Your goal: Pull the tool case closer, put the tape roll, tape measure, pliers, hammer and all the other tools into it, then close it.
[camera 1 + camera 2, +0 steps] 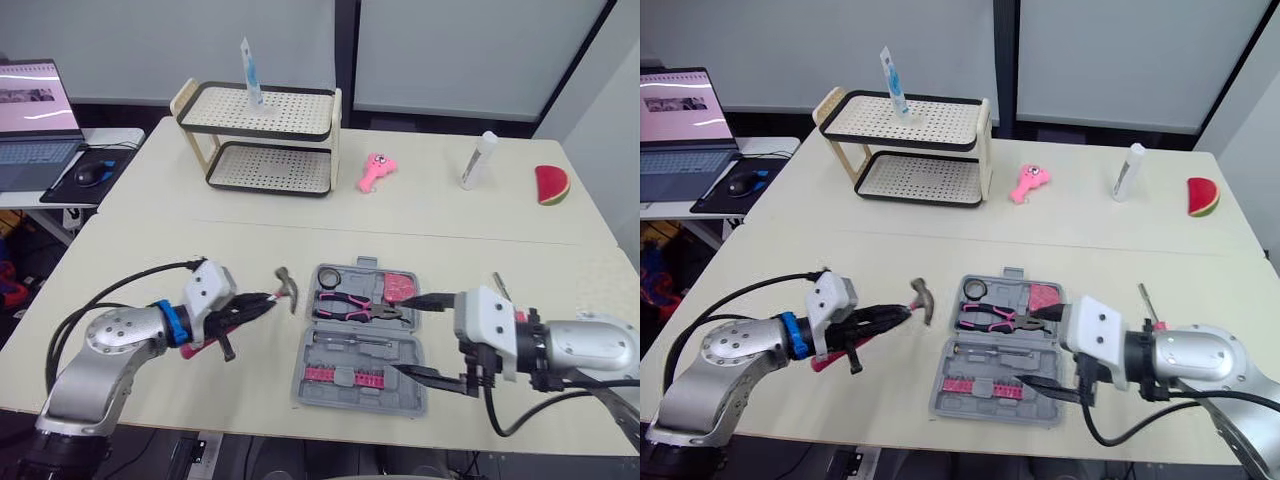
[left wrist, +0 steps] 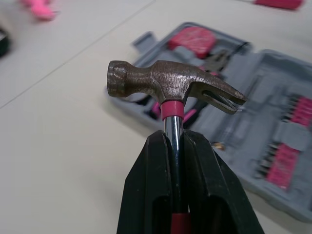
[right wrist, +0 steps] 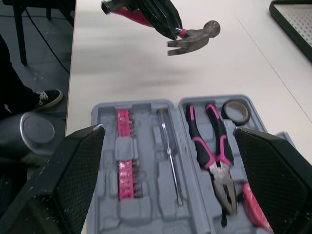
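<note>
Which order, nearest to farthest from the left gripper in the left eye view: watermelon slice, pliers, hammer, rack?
1. hammer, held by the left gripper.
2. pliers, in the case, rightward.
3. rack, far side ahead.
4. watermelon slice, far right.

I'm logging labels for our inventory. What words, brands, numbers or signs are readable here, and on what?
No text can be read.
Laptop screen: content too small and blurred.
Tube on the rack: blue print, too small.
White bottle: nothing legible.
Tool case and hammer: no markings visible.
</note>
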Tool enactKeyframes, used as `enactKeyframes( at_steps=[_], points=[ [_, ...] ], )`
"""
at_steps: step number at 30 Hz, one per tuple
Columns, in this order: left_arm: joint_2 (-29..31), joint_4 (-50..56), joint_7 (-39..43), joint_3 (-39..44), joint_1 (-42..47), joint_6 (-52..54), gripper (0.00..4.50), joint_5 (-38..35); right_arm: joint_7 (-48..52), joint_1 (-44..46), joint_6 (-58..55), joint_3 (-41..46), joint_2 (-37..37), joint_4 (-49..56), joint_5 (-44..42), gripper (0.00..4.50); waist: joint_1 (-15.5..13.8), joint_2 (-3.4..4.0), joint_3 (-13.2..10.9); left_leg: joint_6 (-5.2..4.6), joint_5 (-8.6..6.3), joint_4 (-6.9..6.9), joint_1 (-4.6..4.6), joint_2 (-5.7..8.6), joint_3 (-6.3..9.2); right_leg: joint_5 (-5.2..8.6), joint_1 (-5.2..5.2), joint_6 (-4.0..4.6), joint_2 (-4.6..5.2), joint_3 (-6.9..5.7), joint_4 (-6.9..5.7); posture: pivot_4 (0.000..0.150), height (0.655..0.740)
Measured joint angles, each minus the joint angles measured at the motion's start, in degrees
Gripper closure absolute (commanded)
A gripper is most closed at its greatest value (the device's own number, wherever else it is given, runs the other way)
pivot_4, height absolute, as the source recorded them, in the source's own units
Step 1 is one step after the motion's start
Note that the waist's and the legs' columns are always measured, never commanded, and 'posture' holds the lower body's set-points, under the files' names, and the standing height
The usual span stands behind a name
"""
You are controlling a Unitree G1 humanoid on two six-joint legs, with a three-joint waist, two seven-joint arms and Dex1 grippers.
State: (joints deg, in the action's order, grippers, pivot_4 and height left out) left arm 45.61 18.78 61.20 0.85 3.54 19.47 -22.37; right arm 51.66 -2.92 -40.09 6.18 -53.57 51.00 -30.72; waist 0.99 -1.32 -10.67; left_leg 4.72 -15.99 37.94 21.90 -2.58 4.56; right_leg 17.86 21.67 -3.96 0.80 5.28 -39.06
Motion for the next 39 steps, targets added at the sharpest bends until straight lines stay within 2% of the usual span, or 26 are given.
enactKeyframes(
  at_steps=[6, 15, 19, 25, 39],
  points=[
    [-0.7, 3.2, 7.2, -12.9, 6.3, -1.6, 4.42, 3.0, 6.1, -13.2, 2.8, 8.6, -4.6, -0.3, 1.0, 0.00, 0.5, 0.01, 0.0, 0.00, 0.00, 0.02, -0.17, -0.03, 0.01, 0.01, -0.22, 0.00, -0.08, 0.06, 0.02, 0.150, 0.7350],
    [-8.0, -1.4, 5.6, -28.2, 14.4, -1.8, 4.42, 15.3, 6.8, -20.8, 4.5, 12.5, -4.4, -0.3, 3.7, 0.00, 0.7, 0.04, 0.0, -0.02, 0.00, 0.07, -0.22, -0.04, 0.01, 0.00, -0.26, -0.02, -0.17, 0.17, 0.03, 0.150, 0.7350],
    [-14.4, -3.6, 1.9, -34.4, 17.3, 2.7, 4.42, 21.1, 6.3, -22.8, 4.3, 13.0, -4.5, -0.4, 5.0, 0.00, 0.6, 0.04, 0.0, -0.02, 0.00, 0.12, -0.18, 0.00, 0.01, -0.01, -0.27, -0.03, -0.15, 0.19, 0.05, 0.150, 0.7350],
    [-20.5, -3.8, -1.9, -37.8, 20.5, 11.1, 4.42, 23.7, 5.8, -23.5, 4.3, 13.1, -4.5, -0.4, 5.6, 0.00, 0.7, 0.07, 0.0, -0.03, 0.00, 0.11, -0.22, -0.01, 0.02, -0.01, -0.28, -0.03, -0.18, 0.21, 0.02, 0.150, 0.7350],
    [-22.0, -7.5, -3.3, -39.5, 23.3, 15.2, 4.42, 26.1, 4.9, -22.6, 2.6, 13.1, -4.4, 0.2, 6.2, 0.00, 0.7, 0.08, 0.1, -0.02, 0.00, 0.10, -0.20, 0.00, 0.02, 0.00, -0.27, -0.04, -0.17, 0.21, 0.06, 0.150, 0.7350]
  ],
)
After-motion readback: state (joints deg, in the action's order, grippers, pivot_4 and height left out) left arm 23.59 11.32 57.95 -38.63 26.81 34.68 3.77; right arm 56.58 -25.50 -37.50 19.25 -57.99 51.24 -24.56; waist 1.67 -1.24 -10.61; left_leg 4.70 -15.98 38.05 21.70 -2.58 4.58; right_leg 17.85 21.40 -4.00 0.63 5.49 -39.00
